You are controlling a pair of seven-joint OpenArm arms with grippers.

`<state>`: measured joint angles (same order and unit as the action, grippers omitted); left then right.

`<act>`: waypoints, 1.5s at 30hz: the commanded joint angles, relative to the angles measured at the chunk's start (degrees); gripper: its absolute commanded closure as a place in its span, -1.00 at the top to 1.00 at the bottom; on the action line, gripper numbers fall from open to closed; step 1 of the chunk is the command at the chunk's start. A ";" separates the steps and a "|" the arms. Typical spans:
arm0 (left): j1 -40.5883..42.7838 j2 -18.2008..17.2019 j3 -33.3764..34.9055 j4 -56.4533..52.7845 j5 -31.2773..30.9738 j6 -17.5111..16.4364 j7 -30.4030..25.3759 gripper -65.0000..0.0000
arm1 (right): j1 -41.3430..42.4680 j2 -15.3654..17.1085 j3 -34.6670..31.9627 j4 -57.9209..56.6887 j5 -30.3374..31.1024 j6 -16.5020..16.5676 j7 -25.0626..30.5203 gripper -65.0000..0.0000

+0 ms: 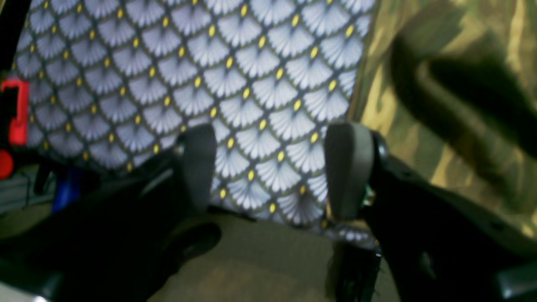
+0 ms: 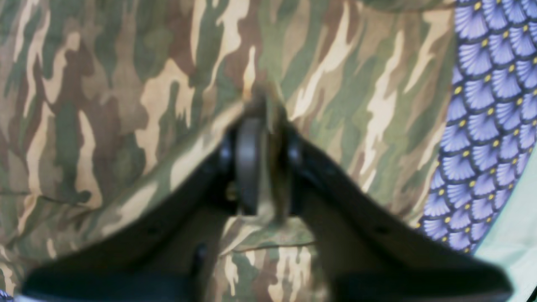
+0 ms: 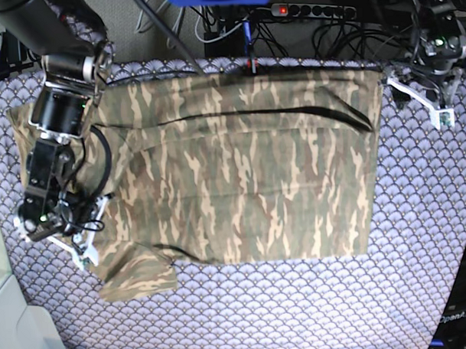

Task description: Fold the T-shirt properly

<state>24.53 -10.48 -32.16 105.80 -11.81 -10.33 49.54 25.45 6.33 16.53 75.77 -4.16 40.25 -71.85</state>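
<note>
1. Base view shows the T-shirt (image 3: 240,166) spread flat on the patterned cloth (image 3: 299,310), a sleeve at its near-left corner.
2. My right gripper (image 2: 262,167) pinches a raised camouflage fold between nearly closed pads; I judge it should let go only once the fold lies flat.
3. My left gripper (image 1: 277,167) hangs spread wide, holding nothing, beside the shirt's edge.
4. Both wrist views are blurred; the pinched layers are hidden.

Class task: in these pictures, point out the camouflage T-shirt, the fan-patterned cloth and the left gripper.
T-shirt (image 3: 248,174): base view, middle of the body panel.
Fan-patterned cloth (image 3: 299,310): base view, bare stretch below the shirt's hem.
Left gripper (image 1: 268,167): left wrist view, midway between its open fingertips, over the patterned cloth.
</note>
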 commanded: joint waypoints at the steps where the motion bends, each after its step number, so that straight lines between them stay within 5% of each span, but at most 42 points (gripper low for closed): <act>1: -0.05 -0.73 -0.41 1.15 -0.01 0.17 -1.23 0.23 | 1.05 0.57 0.12 0.76 0.60 -0.25 0.34 -0.40; 7: -0.05 -0.73 -1.90 1.15 -0.01 0.17 -1.23 0.23 | 0.26 1.63 0.21 0.94 0.60 -0.25 0.43 0.05; 17: -2.86 -1.08 -5.68 5.28 0.43 0.17 -0.44 0.24 | 2.90 5.94 -0.14 0.67 0.60 -0.25 3.33 0.07; 22: -12.36 -3.01 -5.68 5.28 0.52 0.17 8.44 0.24 | 7.12 6.29 -3.48 -2.76 0.25 -0.25 9.22 0.07; 29: -31.26 -7.15 -2.69 -4.13 0.69 0.26 12.66 0.24 | 16.79 7.87 -6.82 -18.32 0.25 -0.25 15.28 0.07; 33: -39.88 -9.87 2.40 -16.35 0.52 0.26 9.14 0.24 | 18.11 8.93 -7.17 -19.99 0.25 -0.25 17.83 0.07; 40: -49.11 -13.12 17.61 -36.22 0.60 0.26 -6.51 0.24 | 18.28 10.68 -7.26 -20.16 0.16 -0.25 22.40 0.07; 45: -50.95 -12.51 19.20 -44.66 0.43 0.26 -13.19 0.24 | 18.37 12.09 -7.26 -21.75 0.16 -0.25 26.80 0.07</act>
<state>-24.69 -22.04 -12.62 60.05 -11.25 -10.37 37.45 41.71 17.96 9.19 53.30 -4.16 40.25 -45.80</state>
